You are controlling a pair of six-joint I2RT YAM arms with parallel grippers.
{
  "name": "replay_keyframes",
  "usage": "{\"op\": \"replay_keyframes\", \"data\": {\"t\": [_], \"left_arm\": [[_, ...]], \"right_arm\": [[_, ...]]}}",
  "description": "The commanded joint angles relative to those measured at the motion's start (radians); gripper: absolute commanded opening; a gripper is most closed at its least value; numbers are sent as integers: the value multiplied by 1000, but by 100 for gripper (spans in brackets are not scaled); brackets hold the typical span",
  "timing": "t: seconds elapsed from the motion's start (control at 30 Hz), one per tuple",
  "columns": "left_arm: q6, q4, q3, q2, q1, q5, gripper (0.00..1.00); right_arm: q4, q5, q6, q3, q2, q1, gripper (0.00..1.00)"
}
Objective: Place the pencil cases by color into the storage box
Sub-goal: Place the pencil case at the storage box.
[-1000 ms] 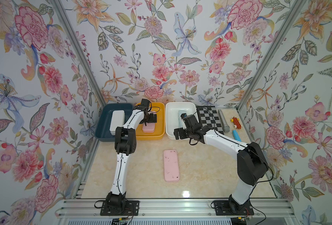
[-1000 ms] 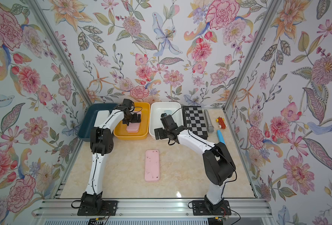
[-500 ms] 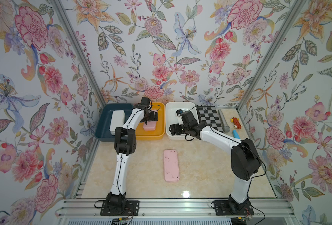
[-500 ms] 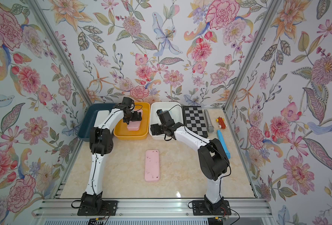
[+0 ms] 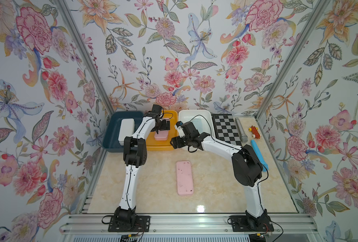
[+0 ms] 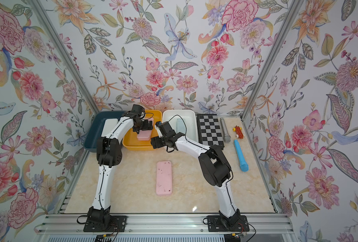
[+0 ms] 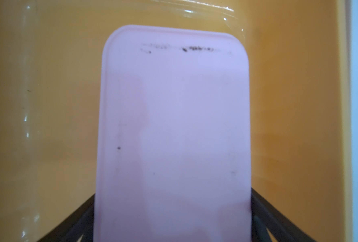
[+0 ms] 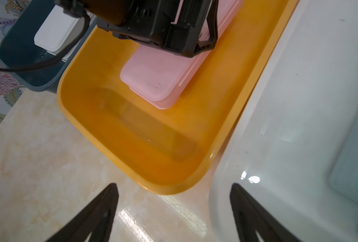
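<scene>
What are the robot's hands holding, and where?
The left gripper clamps a pink pencil case by its long sides near one end, inside the yellow box. The right gripper is open, empty.

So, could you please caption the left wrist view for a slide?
Left gripper grips a pink case inside the yellow bin.

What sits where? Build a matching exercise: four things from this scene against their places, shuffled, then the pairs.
1. white pencil case
2. light blue pencil case
3. pink pencil case at the left pincer
4. chessboard

a. in the white box
b. in the yellow box
c. beside the white box
d. in the dark blue box

Pairs: 1-d, 2-a, 3-b, 4-c.
</scene>
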Motion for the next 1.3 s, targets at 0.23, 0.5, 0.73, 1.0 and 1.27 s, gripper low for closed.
{"op": "replay_keyframes", "data": {"t": [0.23, 0.5, 0.73, 1.0, 1.27], "left_arm": [[-35, -11, -11, 45, -7, -8, 98], [-31, -10, -9, 61, -11, -9, 98], [-30, -11, 9, 74, -12, -1, 98], [-33, -11, 8, 76, -13, 11, 98], [-35, -11, 21, 71, -11, 16, 98]], "right_arm": [[51, -26, -17, 125, 115, 34, 93], [92, -58, -16, 201, 203, 39, 95], [139, -99, 2, 233, 247, 39, 96], [109, -140, 6, 329, 312, 46, 89], [111, -146, 14, 350, 337, 46, 79]]}}
